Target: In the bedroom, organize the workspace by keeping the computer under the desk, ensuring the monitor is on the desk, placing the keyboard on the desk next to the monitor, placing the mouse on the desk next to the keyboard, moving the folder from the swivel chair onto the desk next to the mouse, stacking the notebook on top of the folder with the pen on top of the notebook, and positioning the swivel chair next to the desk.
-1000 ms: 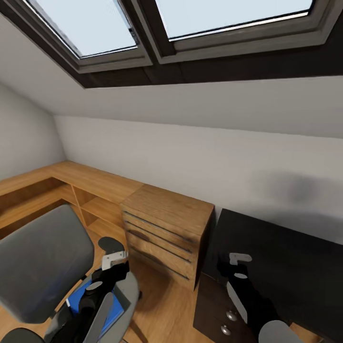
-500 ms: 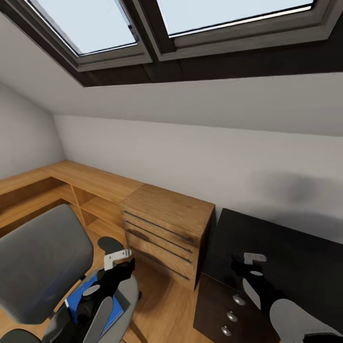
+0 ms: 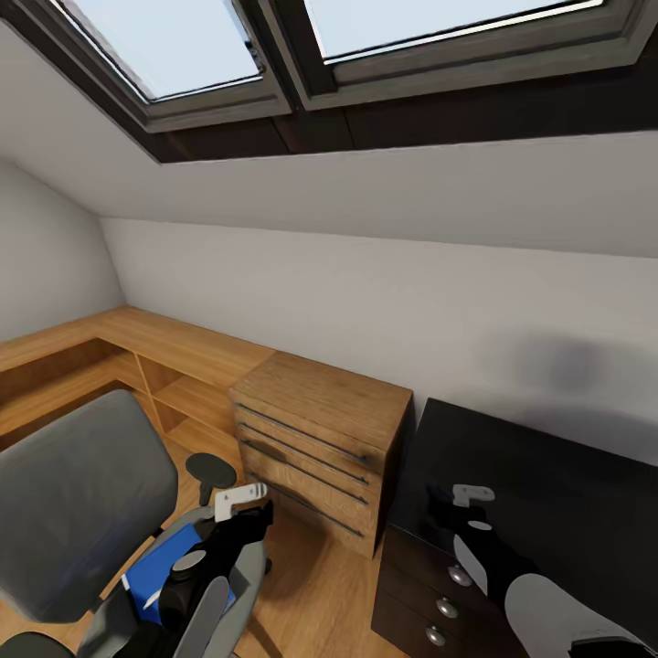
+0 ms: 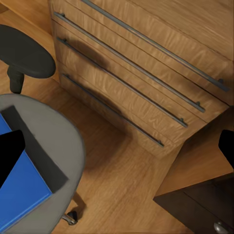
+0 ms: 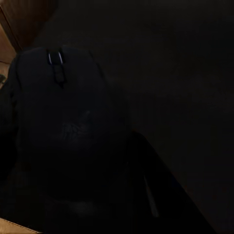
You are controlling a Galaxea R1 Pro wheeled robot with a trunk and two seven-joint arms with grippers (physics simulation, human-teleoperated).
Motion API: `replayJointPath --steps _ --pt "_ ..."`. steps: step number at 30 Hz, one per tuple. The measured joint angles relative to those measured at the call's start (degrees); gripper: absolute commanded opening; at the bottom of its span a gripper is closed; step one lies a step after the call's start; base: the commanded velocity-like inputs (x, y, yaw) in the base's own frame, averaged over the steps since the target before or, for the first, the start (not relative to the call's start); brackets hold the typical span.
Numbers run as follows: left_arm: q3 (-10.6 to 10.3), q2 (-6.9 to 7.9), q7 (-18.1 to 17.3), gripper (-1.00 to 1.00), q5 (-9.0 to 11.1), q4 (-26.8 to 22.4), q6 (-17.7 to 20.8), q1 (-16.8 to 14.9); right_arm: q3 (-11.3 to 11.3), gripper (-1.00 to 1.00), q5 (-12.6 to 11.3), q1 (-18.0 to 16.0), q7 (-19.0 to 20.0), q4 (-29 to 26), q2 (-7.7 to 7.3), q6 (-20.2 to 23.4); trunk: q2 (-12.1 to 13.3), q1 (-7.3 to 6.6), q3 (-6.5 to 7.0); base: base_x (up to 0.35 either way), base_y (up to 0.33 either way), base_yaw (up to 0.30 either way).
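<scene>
The swivel chair [image 3: 78, 498] stands at the lower left, its grey back toward me. The blue folder [image 3: 164, 571] lies on the chair's seat [image 4: 66, 141], and the left wrist view shows the folder [image 4: 22, 192] with its black spine. My left gripper [image 3: 249, 514] hangs open over the seat's front edge, beside the folder, with nothing between its fingers. The black desk [image 3: 557, 493] is at the lower right. My right gripper [image 3: 450, 510] hovers over the desk's left end. In the dim right wrist view the black mouse [image 5: 68, 122] sits close between its fingers, which look shut on it.
A light wood chest of drawers [image 3: 320, 439] stands between chair and desk, with a low wood shelf unit [image 3: 137, 366] running left along the wall. The desk's drawer unit [image 3: 429, 603] has round silver knobs. The sloped wall and roof window [image 3: 274, 55] rise ahead. Wood floor [image 4: 126, 180] lies between chair and chest.
My left gripper has drifted a little right and forward, uncovering more of the folder. My right gripper swung right, then came back left over the desk's end.
</scene>
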Motion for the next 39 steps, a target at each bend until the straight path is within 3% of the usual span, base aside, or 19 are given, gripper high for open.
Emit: replayJointPath --steps 5,9,33,39 --pt "-0.30 0.06 0.01 1.00 0.00 0.08 -0.05 0.00 0.12 -1.00 0.15 0.00 0.00 0.73 1.58 -0.70 -2.01 1.10 -0.90 0.000 0.000 0.000" --pt "-0.32 0.02 0.02 1.00 0.00 0.09 -0.05 0.00 0.26 -1.00 0.34 0.01 -0.02 0.75 1.98 -1.71 -3.62 1.98 -1.62 0.000 0.000 0.000" --pt "-0.41 0.03 0.11 1.00 -0.14 0.09 -0.05 0.00 0.03 -1.00 0.39 0.01 -0.11 0.75 2.00 -2.09 -13.26 7.26 -5.95 0.000 0.000 0.000" --pt "-0.41 0.09 0.11 1.00 -0.02 0.15 -0.04 0.00 0.03 -1.00 0.39 0.00 -0.12 0.75 2.00 -2.09 -13.28 7.26 -5.95 0.000 0.000 0.000"
